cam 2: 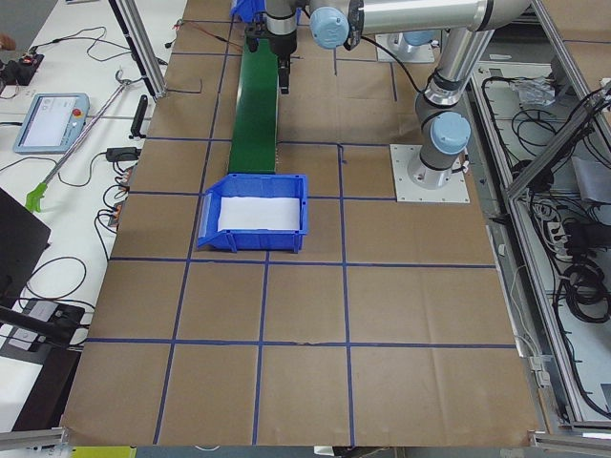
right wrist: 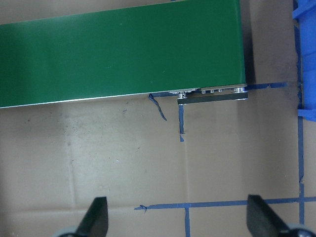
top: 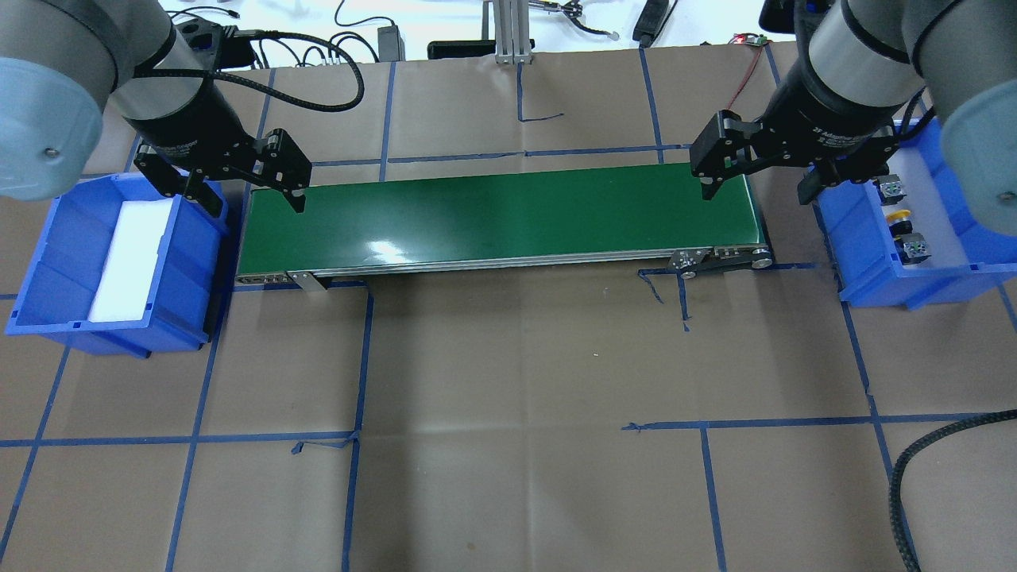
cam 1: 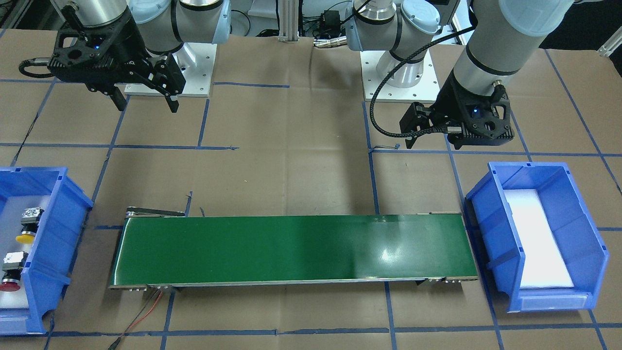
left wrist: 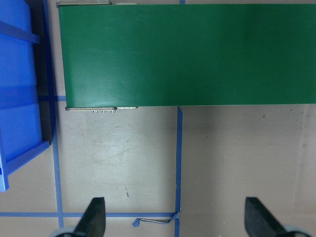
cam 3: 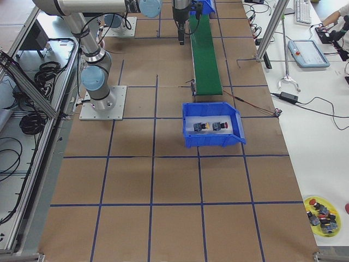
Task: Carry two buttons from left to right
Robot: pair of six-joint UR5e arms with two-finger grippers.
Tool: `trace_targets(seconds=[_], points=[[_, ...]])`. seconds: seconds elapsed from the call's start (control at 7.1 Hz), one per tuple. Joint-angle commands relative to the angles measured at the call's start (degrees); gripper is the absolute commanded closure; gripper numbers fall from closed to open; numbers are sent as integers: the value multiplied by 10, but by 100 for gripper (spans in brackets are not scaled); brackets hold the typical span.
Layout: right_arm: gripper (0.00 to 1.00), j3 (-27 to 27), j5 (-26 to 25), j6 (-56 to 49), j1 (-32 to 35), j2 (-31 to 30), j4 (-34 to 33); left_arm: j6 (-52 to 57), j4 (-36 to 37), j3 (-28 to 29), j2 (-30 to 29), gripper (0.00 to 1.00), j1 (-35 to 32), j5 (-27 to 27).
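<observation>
**A:** Where do the buttons sit?

**B:** Both lie in the right bin, on its white pad. The yellow button is nearer the robot and the red button is just beyond it. They are apart, with caps pointing away from the robot.

**A:** And the grippers?

**B:** The left gripper hangs with fingers spread wide, holding nothing, over bare table on the robot's side of the belt's left end. The right gripper is also wide and empty (its wrist view shows only table between the fingertips). It hangs by the belt's other end, near the right bin.

**A:** What is in the left bin?

**B:** A white pad.
</observation>
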Motion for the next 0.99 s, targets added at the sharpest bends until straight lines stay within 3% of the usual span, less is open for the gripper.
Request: trace_targets(seconds=[0.0,0.84], points=[[0,0,-2,-2,-1,9,0,0,0,-1,1,0,0,0],[0,3,-2,-3,0,10,1,0,0,-1,6,0,0,1]])
